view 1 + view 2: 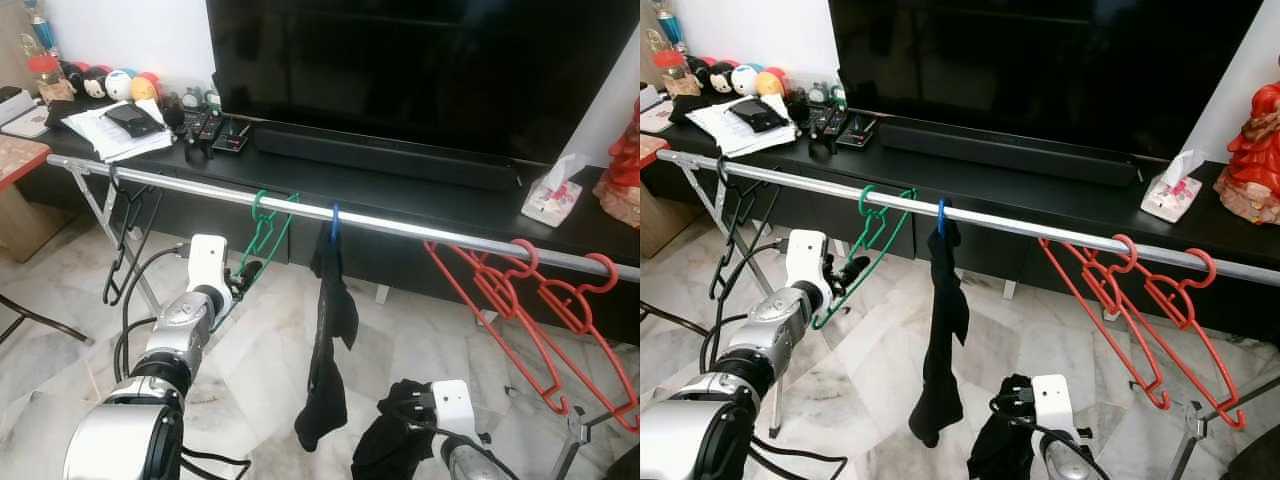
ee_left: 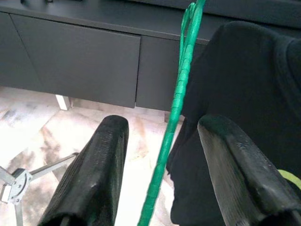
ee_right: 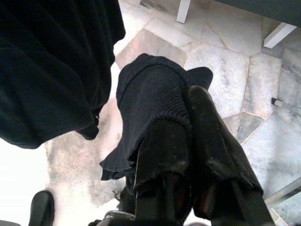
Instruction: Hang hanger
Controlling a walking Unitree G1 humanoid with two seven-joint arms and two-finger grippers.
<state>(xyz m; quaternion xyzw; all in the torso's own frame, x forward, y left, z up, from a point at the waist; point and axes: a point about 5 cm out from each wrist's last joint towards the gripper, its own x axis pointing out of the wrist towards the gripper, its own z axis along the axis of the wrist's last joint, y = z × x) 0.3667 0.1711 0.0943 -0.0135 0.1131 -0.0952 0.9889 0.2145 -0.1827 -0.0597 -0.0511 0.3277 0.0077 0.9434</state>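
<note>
Left wrist view shows the green hanger (image 2: 175,113) running between the left gripper's (image 1: 243,272) spread fingers (image 2: 91,174), neither visibly pressing it. Its hook sits over the metal rail (image 1: 420,228) above that gripper. Just beside it, a black shirt (image 1: 325,340) hangs from a blue hanger (image 1: 335,222). Lower down, the right gripper (image 3: 181,101) is clenched on a black cloth (image 3: 150,89). Red hangers (image 1: 520,310) hang farther along the rail.
</note>
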